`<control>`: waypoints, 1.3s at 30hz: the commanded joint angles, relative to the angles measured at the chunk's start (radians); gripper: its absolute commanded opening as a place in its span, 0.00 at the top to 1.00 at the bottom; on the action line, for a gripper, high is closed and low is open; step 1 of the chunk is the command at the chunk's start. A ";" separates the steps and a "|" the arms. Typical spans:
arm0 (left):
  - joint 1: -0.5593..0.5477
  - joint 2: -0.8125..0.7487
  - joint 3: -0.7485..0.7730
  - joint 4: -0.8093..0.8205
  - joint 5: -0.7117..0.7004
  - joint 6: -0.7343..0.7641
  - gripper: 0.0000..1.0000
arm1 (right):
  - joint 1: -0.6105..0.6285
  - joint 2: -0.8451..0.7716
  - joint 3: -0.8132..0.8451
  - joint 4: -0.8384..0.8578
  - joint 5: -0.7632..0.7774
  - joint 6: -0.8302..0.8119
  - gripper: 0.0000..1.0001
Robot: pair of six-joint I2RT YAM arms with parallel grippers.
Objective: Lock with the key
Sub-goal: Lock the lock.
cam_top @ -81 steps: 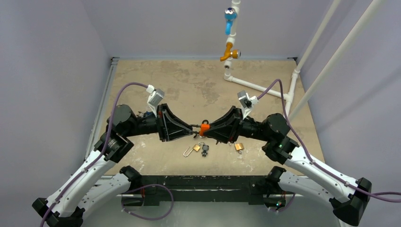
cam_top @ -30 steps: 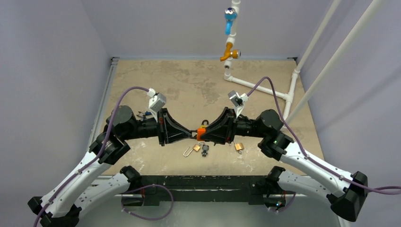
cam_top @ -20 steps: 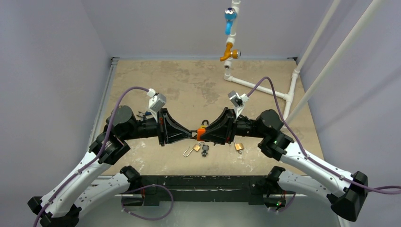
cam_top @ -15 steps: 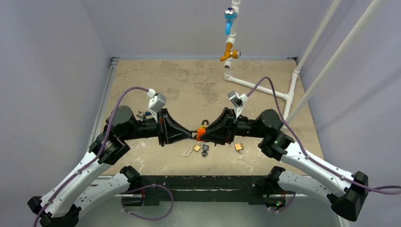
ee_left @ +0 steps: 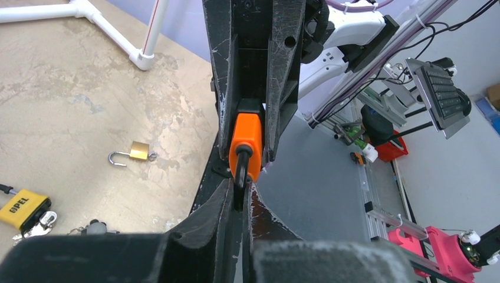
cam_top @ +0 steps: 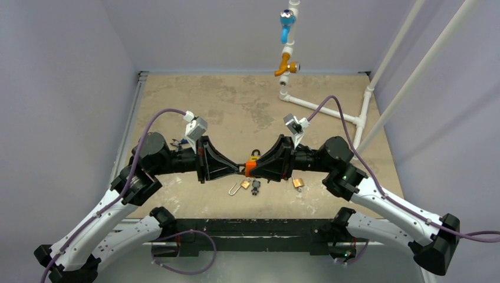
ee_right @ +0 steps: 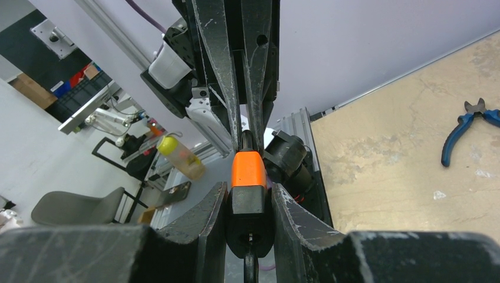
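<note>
Since 2.7 s ago, both arms have moved slightly. Right gripper (ee_right: 250, 197) clamps the orange padlock (ee_left: 246, 138) in mid-air above the table (cam_top: 224, 100). Left gripper (ee_left: 239, 197) is pinched on 1 dark piece (ee_left: 240, 171) projecting from it; key or shackle, I cannot tell.

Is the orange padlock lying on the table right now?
No, the orange padlock is clamped in the right gripper, held up off the table.
</note>
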 commanded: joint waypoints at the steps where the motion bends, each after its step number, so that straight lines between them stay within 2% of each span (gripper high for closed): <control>1: -0.036 0.034 0.011 0.066 0.027 -0.018 1.00 | 0.037 0.027 0.071 0.085 0.057 -0.014 1.00; 39: -0.063 0.053 0.001 0.086 0.040 -0.028 1.00 | 0.061 0.049 0.081 0.082 0.066 -0.027 1.00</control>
